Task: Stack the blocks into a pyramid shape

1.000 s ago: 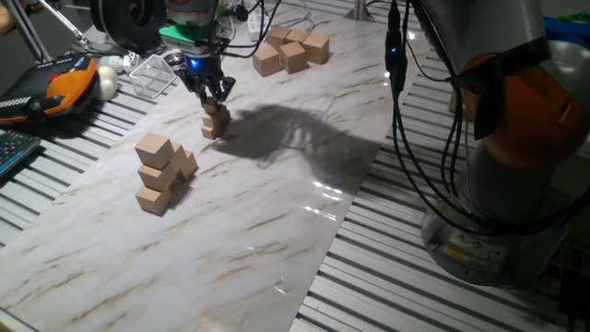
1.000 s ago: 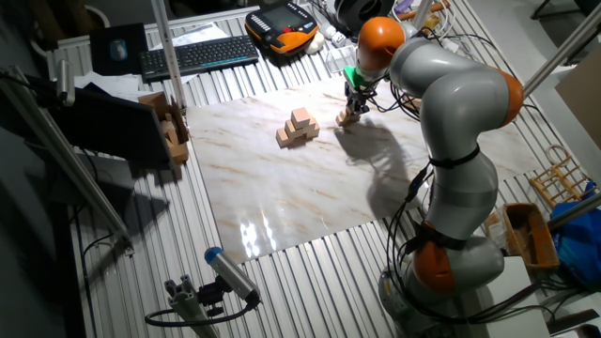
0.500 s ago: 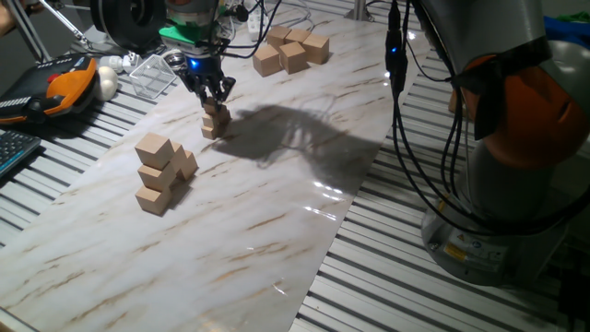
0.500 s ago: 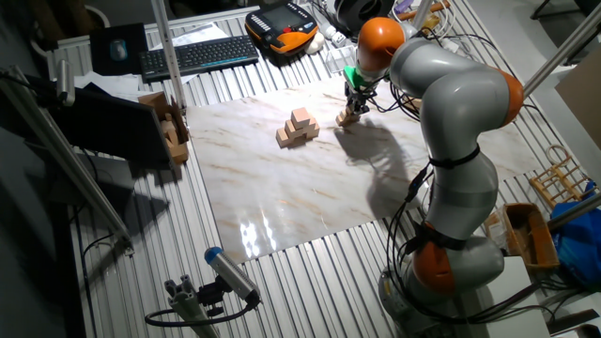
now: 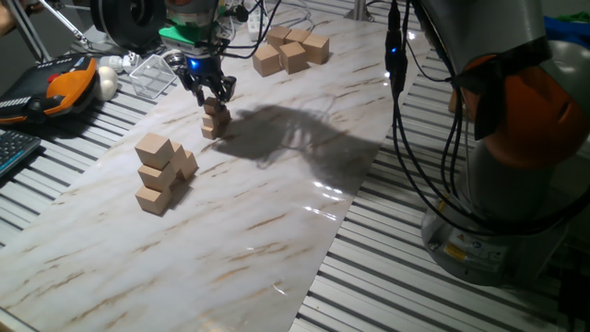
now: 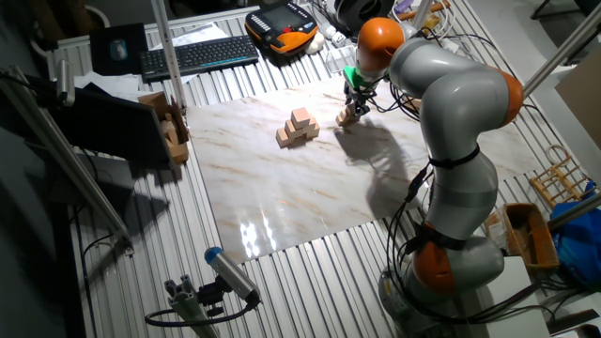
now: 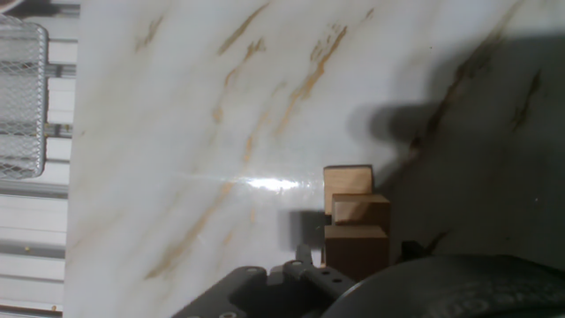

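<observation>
Now, one fixed view: gripper point(image 5: 211, 93) hangs just above a small stack of blocks point(image 5: 214, 120) on the marble board point(image 5: 277, 221), fingers spread a little, nothing clamped as far as I can tell. Top block sits right under the fingertips, probably just set there to build height. A separate pile of bigger cubes point(image 5: 161, 172) stands nearer the camera, another cluster point(image 5: 292, 48) at the far end.

Other fixed view: gripper point(image 6: 354, 101) over the same blocks point(image 6: 348, 116), too small to judge the opening; bigger pile point(image 6: 299, 128) beside it, apart.

Hand view: blocks point(image 7: 354, 219) seen from above, stepped, at the bottom edge; fingers hidden, gap not shown, no contact visible.
</observation>
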{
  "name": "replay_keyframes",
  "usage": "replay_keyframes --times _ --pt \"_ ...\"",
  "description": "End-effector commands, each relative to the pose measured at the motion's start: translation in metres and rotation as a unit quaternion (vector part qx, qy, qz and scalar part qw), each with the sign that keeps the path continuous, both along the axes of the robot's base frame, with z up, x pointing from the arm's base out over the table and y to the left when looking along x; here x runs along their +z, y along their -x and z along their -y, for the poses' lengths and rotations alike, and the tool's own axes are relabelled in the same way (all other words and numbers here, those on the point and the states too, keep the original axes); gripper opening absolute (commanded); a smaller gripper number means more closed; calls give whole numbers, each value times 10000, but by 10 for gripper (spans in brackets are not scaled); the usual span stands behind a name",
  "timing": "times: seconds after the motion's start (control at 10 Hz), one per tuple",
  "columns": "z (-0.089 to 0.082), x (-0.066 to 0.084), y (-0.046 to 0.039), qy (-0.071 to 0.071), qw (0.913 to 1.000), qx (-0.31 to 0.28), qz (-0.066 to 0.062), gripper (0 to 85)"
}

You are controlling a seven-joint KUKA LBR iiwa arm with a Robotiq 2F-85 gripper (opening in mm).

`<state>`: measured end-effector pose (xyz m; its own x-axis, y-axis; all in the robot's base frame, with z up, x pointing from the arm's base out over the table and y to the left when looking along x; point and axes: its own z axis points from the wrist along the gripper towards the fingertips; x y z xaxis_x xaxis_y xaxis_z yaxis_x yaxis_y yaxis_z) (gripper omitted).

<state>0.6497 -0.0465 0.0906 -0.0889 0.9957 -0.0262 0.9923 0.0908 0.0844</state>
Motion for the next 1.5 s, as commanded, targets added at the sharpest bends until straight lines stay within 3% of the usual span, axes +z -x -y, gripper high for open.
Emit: replay_keyframes --times 0.0,0.1,0.6,1.0,1.4 --pt "3 7 2 7 10000 8 -1 510" --pt "19 30 -1 16 10000 23 -9 680" --pt "174 199 -29 62 9996 234 -144 680" --pt "242 271 -29 22 9984 501 -270 680" --pt "320 316 -63 11 9955 891 -312 680"
